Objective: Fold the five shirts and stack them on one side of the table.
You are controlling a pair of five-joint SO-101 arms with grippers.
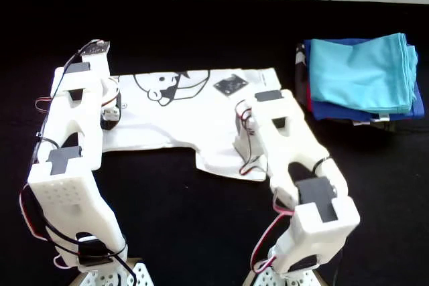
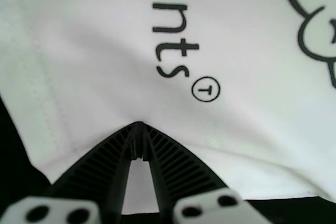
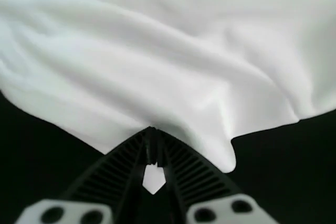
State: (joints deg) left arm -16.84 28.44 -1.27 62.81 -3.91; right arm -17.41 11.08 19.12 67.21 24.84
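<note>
A white shirt [image 1: 181,122] with a black print lies spread across the middle of the black table [image 1: 167,219]. In the left wrist view my left gripper [image 2: 137,129] is shut on the white shirt [image 2: 105,51] near its printed letters. It pinches the cloth at the shirt's left side [image 1: 110,125]. My right gripper [image 3: 151,132] is shut on the white shirt [image 3: 157,56] at a loose edge, at the shirt's lower right part [image 1: 244,155]. A stack of folded shirts [image 1: 358,78] sits at the right side of the table, with a cyan one on top.
Under the cyan shirt lie a blue shirt [image 1: 335,110] and darker layers, close to the right arm [image 1: 295,145]. Bare black table runs along the front between the two arm bases and along the back behind the white shirt.
</note>
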